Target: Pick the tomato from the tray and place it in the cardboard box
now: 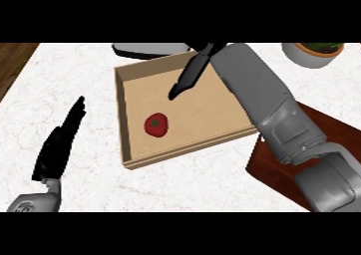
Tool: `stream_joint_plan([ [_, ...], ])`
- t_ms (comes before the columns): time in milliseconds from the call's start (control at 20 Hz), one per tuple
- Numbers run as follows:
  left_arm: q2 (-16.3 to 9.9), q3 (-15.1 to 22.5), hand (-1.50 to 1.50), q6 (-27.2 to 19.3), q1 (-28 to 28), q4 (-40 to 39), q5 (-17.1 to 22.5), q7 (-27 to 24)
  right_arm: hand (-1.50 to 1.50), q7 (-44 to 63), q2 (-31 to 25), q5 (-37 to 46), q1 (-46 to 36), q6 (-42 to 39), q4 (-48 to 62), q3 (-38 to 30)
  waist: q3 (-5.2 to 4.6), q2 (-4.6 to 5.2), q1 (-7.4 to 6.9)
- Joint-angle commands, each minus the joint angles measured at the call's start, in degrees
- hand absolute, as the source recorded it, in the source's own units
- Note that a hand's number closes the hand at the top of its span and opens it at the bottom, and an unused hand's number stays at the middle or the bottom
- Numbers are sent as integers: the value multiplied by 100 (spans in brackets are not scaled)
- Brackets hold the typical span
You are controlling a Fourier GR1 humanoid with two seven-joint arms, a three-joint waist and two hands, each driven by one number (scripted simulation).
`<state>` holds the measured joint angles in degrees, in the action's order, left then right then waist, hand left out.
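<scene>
Head view shows my right hand (189, 74) stretched over the far part of the box (132, 119), fingers straight and pointing down toward its floor, holding nothing. My grey right forearm runs back from it toward the near right, crossing the box's right wall.

Inside the box lies the tomato (157, 124), red with a small green stem mark, sitting on the brown floor in the near left part, just inside the left wall. It is apart from my right fingertips, which hang farther in and a little to the right. Nothing else shows in the box.

On the near right, partly under my right arm, lies the tray (275, 169), a dark red-brown slab, its left corner just beside the box's near right corner. I see nothing on its visible part.

My left hand (60, 144) shows at the near left over the white marble counter (73, 69), fingers straight and together, pointing away, holding nothing, well apart from the box.

At the far edge, a grey dish (143, 49) peeks out behind the box, and a white pot (310, 54) with green leaves stands at the far right.
</scene>
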<state>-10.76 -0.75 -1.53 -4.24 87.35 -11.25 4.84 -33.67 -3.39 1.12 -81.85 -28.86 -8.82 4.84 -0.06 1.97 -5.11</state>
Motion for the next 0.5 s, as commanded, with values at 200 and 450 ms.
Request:
stream_joint_plan([
  [200, 16, 47, 0, 54, -155, 109, 21, 6, -150, 285, -988, -542, -147, -186, 440, -666, 7, 167, -226],
  [450, 24, 135, 0, 59, -247, 79, -66, -74, -150, 295, -1589, -581, -115, -610, 446, -726, 14, 278, -335],
])
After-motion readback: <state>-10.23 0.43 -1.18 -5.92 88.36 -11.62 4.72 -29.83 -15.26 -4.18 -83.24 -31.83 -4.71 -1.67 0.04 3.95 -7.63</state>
